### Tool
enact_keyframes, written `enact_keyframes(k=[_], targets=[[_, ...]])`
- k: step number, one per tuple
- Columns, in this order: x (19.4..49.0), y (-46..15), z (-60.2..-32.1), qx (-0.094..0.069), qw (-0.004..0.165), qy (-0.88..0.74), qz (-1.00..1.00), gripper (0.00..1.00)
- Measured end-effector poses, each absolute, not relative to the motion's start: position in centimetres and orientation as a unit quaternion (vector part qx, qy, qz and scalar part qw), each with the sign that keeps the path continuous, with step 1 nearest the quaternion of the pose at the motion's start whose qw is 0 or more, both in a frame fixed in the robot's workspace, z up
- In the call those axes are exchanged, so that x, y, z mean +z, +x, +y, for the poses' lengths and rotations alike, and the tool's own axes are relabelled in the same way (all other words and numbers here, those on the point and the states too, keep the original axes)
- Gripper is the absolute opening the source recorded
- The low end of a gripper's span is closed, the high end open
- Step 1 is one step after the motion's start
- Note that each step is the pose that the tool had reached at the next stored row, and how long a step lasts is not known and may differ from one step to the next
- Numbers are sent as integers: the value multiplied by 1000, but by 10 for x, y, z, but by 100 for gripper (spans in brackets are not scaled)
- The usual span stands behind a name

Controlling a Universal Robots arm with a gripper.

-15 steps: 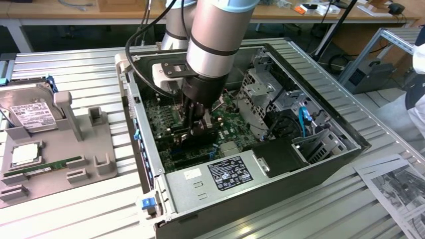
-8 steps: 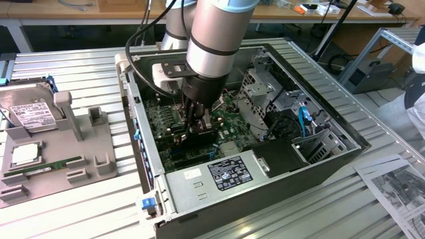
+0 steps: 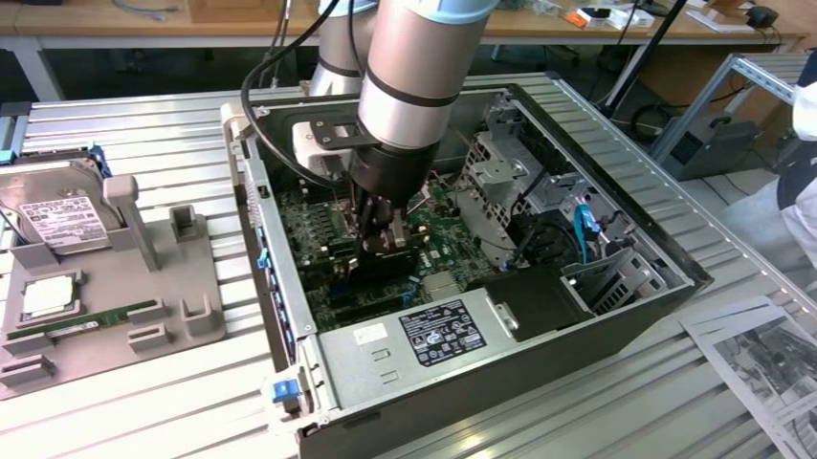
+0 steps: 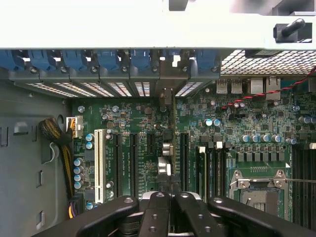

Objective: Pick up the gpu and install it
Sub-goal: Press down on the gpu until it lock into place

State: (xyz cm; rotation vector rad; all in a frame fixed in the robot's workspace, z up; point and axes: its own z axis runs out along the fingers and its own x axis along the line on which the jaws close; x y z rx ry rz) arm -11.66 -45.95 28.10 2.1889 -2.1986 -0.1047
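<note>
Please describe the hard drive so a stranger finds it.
On the exterior view's left, beside the computer case, lies a grey tray. At its far end leans the hard drive: a silver box, white-labelled, unlike the green memory stick.

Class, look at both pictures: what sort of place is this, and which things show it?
Probably a robotics lab or workshop: an open computer case on a slatted metal table, a grey parts fixture holding a hard drive, and workbenches behind.

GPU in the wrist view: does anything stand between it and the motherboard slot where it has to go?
Nothing visible does. The gripper, shut on the gpu, holds it edge-on right over the motherboard. The black expansion slots beside it carry no cards.
</note>
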Motion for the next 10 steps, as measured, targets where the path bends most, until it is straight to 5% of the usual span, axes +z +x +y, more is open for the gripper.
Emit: enact_keyframes(k=[10], targets=[[281, -117, -459, -34, 19, 705, -708, 11]])
